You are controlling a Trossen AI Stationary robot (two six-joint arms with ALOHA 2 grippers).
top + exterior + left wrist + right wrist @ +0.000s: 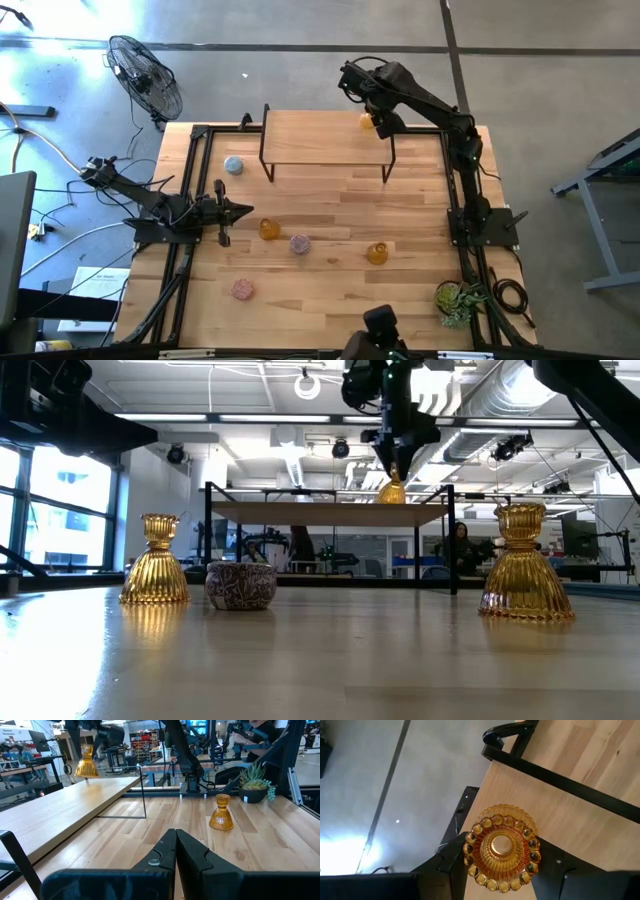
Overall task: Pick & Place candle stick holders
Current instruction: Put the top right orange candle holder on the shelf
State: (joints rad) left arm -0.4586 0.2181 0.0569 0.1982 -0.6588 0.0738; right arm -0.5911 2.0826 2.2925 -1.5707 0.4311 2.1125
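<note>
risk: holder close to shelf edge on release

right gripper (pixel 372 120) clamped on ribbed amber glass flask-shaped candle stick holder (pixel 501 848), at the far right corner of the raised wooden shelf (pixel 325 140). base is wholly over the shelf, just inside the edge. left gripper (pixel 240 211) fingers together, idle over table's left.

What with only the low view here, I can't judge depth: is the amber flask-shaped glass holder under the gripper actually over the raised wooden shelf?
Observer: Yes. From above, the amber flask-shaped glass holder is at the raised wooden shelf's right end, close to a corner.
Operator: Is it gripped?
Observer: The right wrist view shows the right gripper's fingers pressed against both its sides.
Operator: And the left arm?
Observer: The left gripper is shut and empty, over the table's left side.
</note>
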